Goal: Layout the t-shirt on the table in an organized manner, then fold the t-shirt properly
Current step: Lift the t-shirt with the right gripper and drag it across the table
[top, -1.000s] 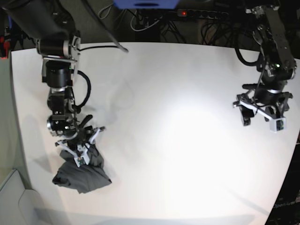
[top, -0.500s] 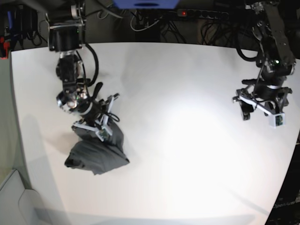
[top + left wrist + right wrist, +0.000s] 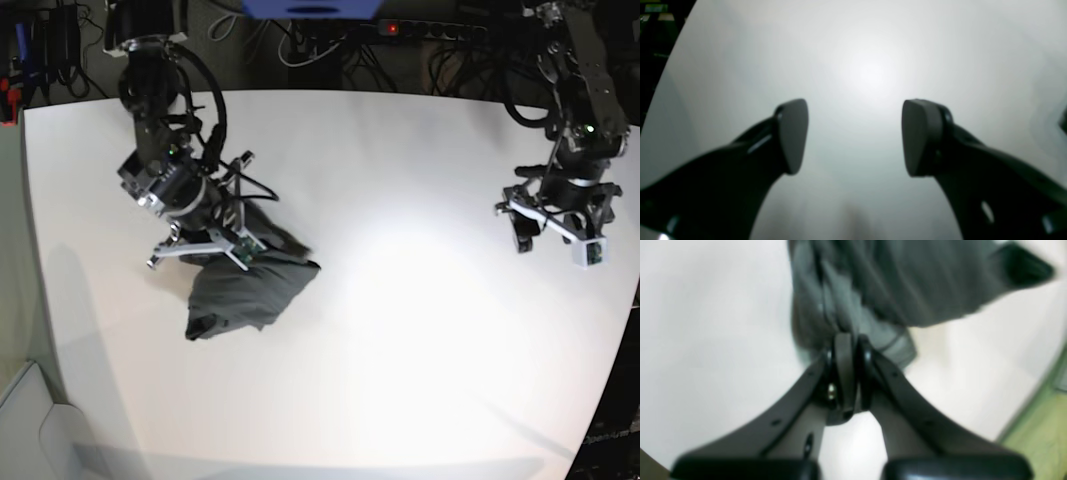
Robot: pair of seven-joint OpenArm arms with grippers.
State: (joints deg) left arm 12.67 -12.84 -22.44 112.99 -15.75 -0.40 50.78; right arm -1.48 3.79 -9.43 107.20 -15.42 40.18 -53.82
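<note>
Right gripper (image 3: 240,250): moved from the near-left part of the table (image 3: 400,330) up and toward the centre, its arm swung round to a new angle; its jaws went from partly parted to pinched together on a fold of cloth. T-shirt (image 3: 245,290): dragged along with it from near the table's front-left edge toward the middle, its crumpled bundle drawn out into a longer, looser shape.

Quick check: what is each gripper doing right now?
Left gripper: open, nothing between its jaws, only bare table below.
Right gripper: shut on the t-shirt, pinching a bunch of cloth.
</note>
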